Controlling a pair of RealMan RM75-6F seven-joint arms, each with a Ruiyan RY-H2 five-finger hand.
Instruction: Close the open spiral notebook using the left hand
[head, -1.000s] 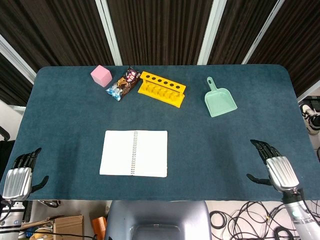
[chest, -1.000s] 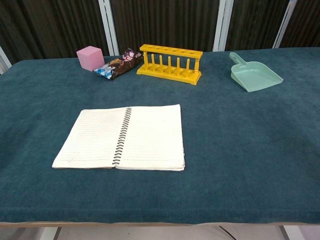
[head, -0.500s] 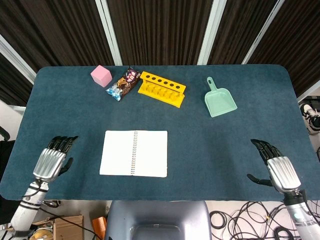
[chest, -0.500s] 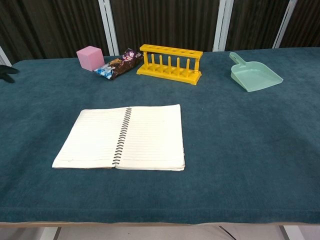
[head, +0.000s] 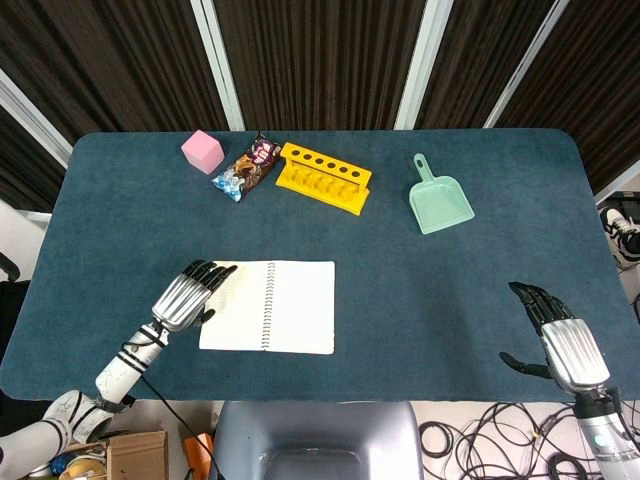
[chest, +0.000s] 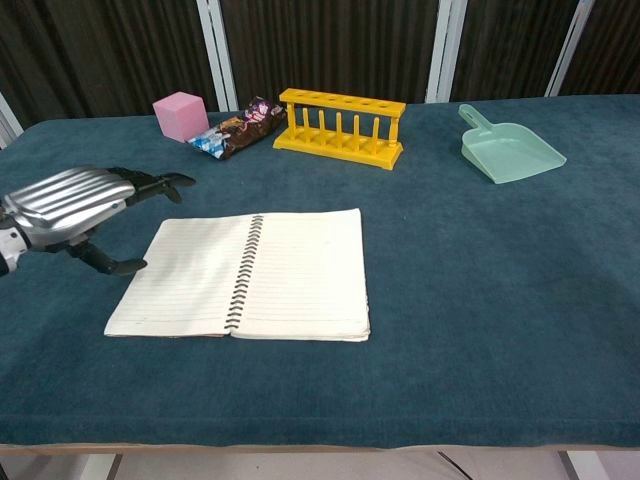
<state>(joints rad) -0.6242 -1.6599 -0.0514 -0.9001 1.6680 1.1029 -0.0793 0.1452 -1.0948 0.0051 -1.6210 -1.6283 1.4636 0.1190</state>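
The open spiral notebook (head: 268, 306) (chest: 250, 274) lies flat on the blue table, lined pages up, spiral down its middle. My left hand (head: 187, 294) (chest: 72, 208) hovers at the notebook's left edge, palm down, fingers stretched toward the left page and holding nothing. Whether the fingertips touch the page cannot be made out. My right hand (head: 565, 342) stays at the table's front right corner, fingers spread and empty; the chest view does not show it.
Along the back stand a pink cube (head: 202, 151) (chest: 180, 115), a snack packet (head: 247, 167) (chest: 236, 128), a yellow tube rack (head: 323, 178) (chest: 340, 126) and a green dustpan (head: 440, 198) (chest: 508, 147). The table's front edge (head: 300, 398) runs just below the notebook.
My left hand has swept from the front left corner of the table rightward and forward to the notebook's left edge. The right hand has barely shifted. The notebook lies as before.
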